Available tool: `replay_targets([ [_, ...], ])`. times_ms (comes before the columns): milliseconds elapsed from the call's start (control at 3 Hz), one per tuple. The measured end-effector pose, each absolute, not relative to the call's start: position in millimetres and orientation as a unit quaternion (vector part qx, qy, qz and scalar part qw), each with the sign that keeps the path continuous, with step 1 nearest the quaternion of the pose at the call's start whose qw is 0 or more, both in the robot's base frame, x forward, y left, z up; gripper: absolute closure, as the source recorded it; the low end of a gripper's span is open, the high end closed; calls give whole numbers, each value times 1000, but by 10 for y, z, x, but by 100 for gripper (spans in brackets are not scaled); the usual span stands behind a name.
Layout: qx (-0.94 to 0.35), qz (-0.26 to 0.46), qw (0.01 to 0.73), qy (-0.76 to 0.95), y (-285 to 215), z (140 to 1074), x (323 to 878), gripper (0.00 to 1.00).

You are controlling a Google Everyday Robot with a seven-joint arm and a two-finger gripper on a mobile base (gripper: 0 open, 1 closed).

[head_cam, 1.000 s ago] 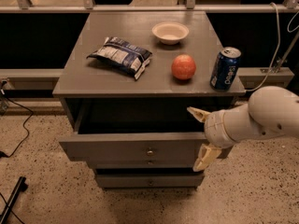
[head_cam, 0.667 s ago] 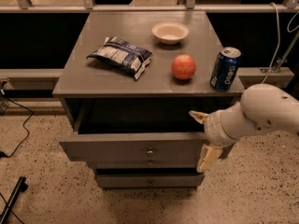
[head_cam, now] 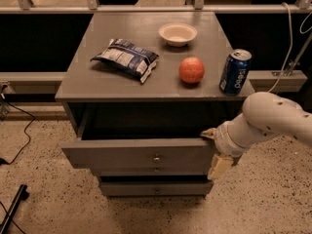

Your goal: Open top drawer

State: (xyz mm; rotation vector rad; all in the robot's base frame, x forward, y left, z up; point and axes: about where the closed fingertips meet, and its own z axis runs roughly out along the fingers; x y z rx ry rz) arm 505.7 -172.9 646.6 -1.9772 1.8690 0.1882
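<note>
The top drawer (head_cam: 117, 155) of the grey cabinet stands pulled out, its dark inside showing under the cabinet top. Its small round metal knob (head_cam: 156, 158) is at the centre of the front. My gripper (head_cam: 213, 150) is at the right end of the drawer front. One finger (head_cam: 208, 132) is at the front's top edge and the other (head_cam: 219, 166) hangs below it, so the fingers are spread apart. My white arm (head_cam: 273, 116) reaches in from the right.
On the cabinet top (head_cam: 87, 82) lie a chip bag (head_cam: 126, 57), a white bowl (head_cam: 178, 33), a red apple (head_cam: 191, 69) and a blue can (head_cam: 235, 71) near the right edge. Two shallower drawers (head_cam: 156, 188) sit below. A cable (head_cam: 19, 145) and a black bar (head_cam: 12, 211) lie on the floor at left.
My arm has moved down a little; the gripper stays at the drawer front's right end. The drawer stands out about as far as before.
</note>
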Motion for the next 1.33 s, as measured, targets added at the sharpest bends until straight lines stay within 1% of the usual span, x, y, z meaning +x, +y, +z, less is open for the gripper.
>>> replay_targets([
  [333,-712,70,192,672,-1740,6431,5019,18],
  [667,-720,81,183,665,-1671,6486,4839,21],
  [1000,-726,101,167,659,-1601,6559,4527,27],
  [1333,-728,113,158,657,-1574,6626,4352,27],
])
